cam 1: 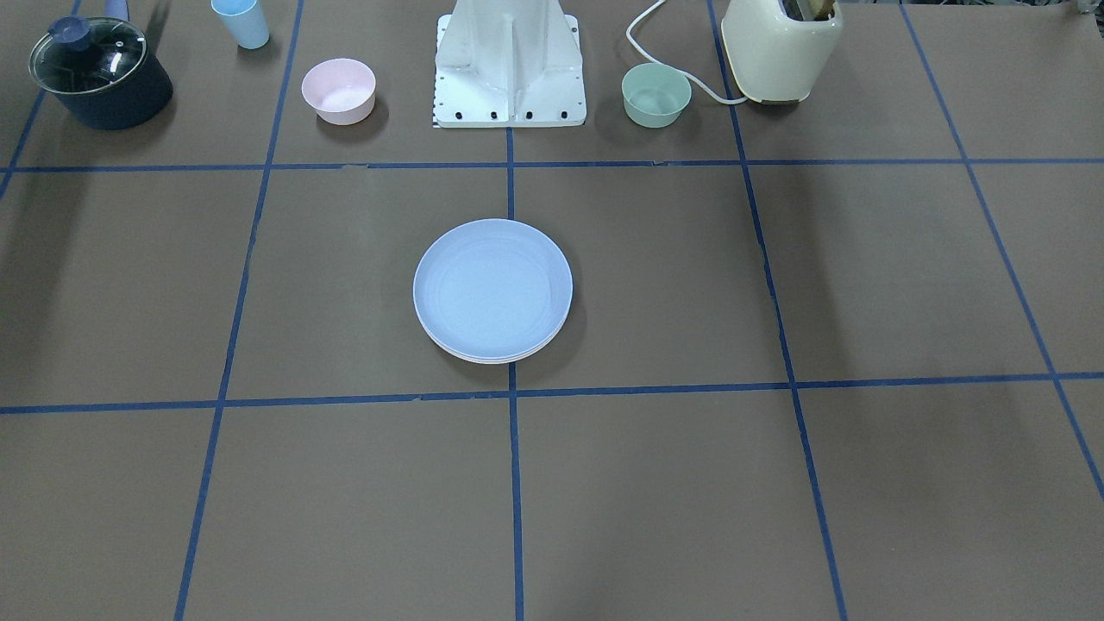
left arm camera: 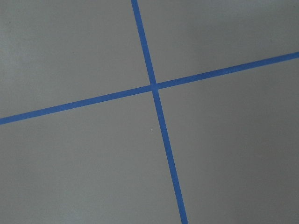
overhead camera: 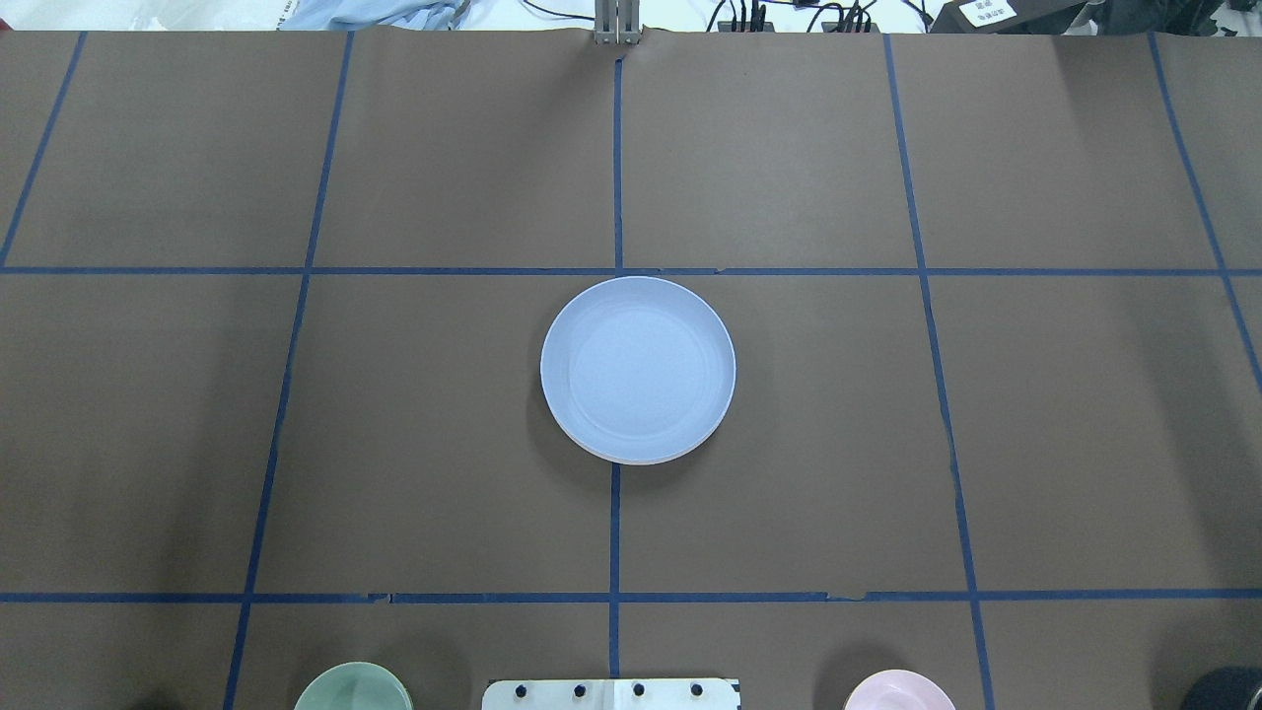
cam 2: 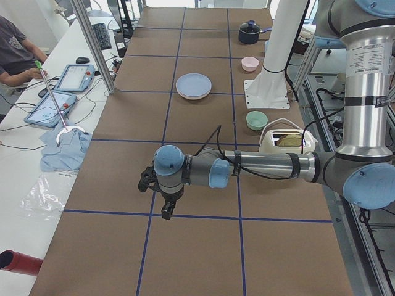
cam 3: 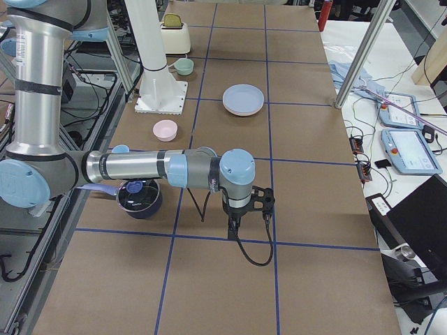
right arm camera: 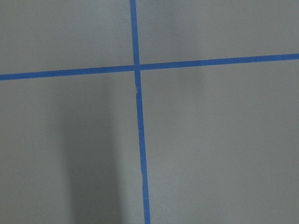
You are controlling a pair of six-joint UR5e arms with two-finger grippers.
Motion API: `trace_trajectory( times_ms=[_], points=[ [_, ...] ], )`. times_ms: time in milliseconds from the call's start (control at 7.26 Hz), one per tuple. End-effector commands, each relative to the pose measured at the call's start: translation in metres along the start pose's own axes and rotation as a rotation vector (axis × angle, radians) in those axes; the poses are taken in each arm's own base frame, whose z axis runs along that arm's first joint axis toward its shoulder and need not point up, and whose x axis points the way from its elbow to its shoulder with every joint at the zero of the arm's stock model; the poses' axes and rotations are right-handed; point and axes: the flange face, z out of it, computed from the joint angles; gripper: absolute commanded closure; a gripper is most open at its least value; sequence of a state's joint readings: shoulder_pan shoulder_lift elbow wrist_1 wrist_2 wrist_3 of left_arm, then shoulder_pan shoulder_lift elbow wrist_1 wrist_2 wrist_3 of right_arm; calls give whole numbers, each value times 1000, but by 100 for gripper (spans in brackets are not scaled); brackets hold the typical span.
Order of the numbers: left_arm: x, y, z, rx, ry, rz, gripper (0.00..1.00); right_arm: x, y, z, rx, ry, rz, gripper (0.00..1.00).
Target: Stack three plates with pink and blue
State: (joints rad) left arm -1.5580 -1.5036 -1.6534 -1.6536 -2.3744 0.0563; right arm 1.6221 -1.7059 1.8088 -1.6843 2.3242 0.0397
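Observation:
The light blue plate (cam 1: 492,287) lies on top of a stack at the table's middle; it also shows in the overhead view (overhead camera: 638,368) and both side views (cam 2: 193,84) (cam 3: 243,98). A pale pinkish rim (cam 1: 485,357) shows just under it, so the pink plate seems to lie beneath. The cream plate is hidden. My left gripper (cam 2: 162,203) hangs over bare table far from the stack, seen only in the left side view. My right gripper (cam 3: 237,222) does the same at the other end. I cannot tell whether either is open or shut. Both wrist views show only table and blue tape.
Near the robot base (cam 1: 510,65) stand a small pink bowl (cam 1: 338,90), a small green bowl (cam 1: 656,94), a light blue cup (cam 1: 241,21), a dark lidded pot (cam 1: 99,72) and a cream toaster (cam 1: 780,47). An operator (cam 2: 15,52) sits past the far edge.

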Motion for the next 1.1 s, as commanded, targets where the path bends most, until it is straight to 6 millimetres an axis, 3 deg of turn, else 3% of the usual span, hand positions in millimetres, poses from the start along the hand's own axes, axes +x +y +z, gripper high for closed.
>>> trace_trajectory(
  times_ms=[0,964],
  points=[
    [1,-1,-1,1,0,-63,0,-1,0,0,-1,-6,3,0],
    [1,-2,-1,1,0,-61,0,-3,0,0,0,-20,2,0]
  ],
)
